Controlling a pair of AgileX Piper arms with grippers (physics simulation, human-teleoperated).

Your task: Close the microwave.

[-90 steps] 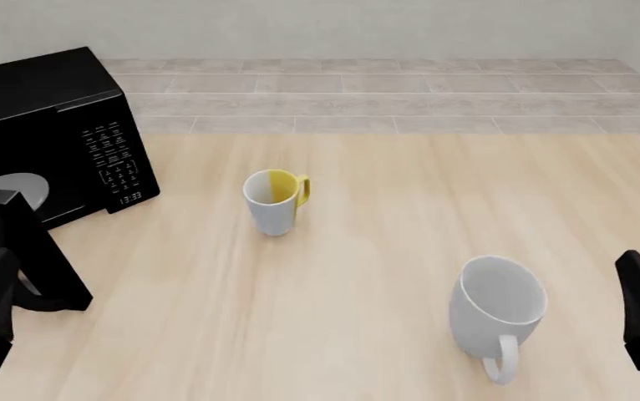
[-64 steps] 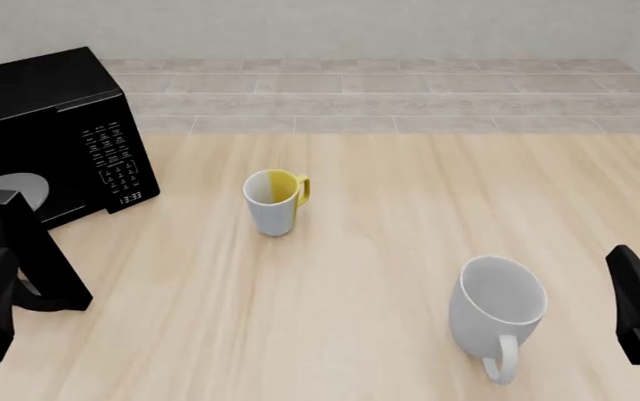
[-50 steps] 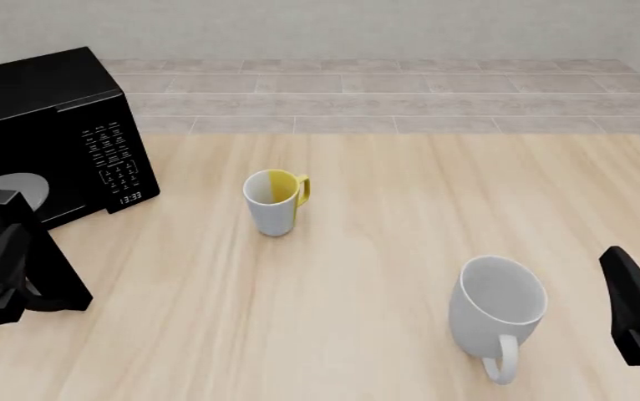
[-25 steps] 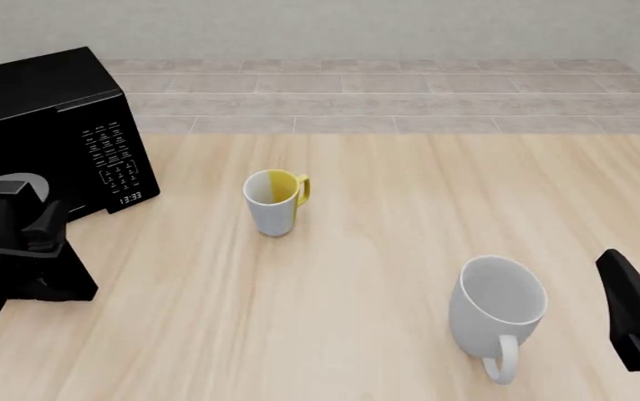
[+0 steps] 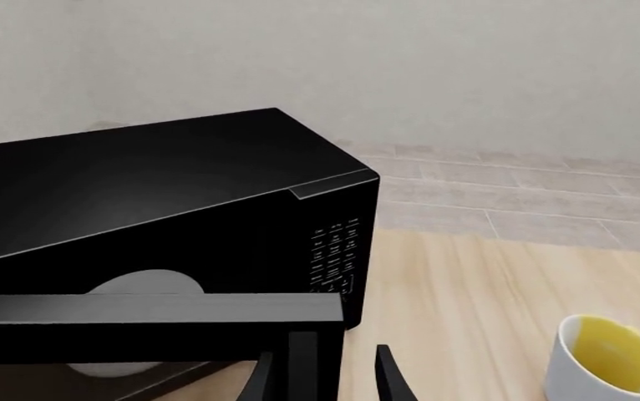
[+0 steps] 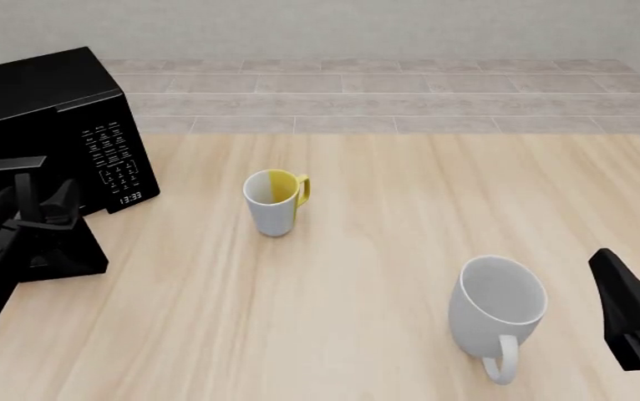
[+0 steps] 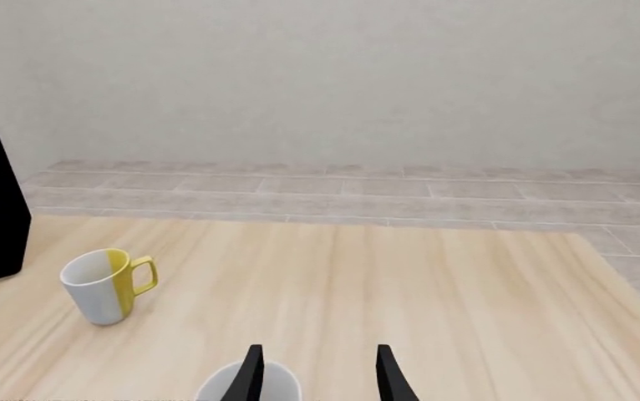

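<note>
The microwave (image 6: 42, 109) is a large glossy black box at the table's far left, with a white keypad and a clock. Its door (image 6: 69, 255) stands partly open and swung out toward me. My left gripper (image 6: 47, 205) is open and right at the door's free edge. In the left wrist view the door's end (image 5: 303, 368) stands between the fingers of the left gripper (image 5: 322, 359), and the grey plate (image 5: 142, 288) shows inside the microwave (image 5: 186, 200). My right gripper (image 6: 632, 301) is open and empty at the front right.
A yellow and white mug (image 6: 273, 200) stands upright mid-table, right of the microwave. A large white mug (image 6: 500, 311) stands at the front right, just left of my right gripper; its rim (image 7: 247, 386) shows below the right fingers. The table's far edge meets a tiled floor.
</note>
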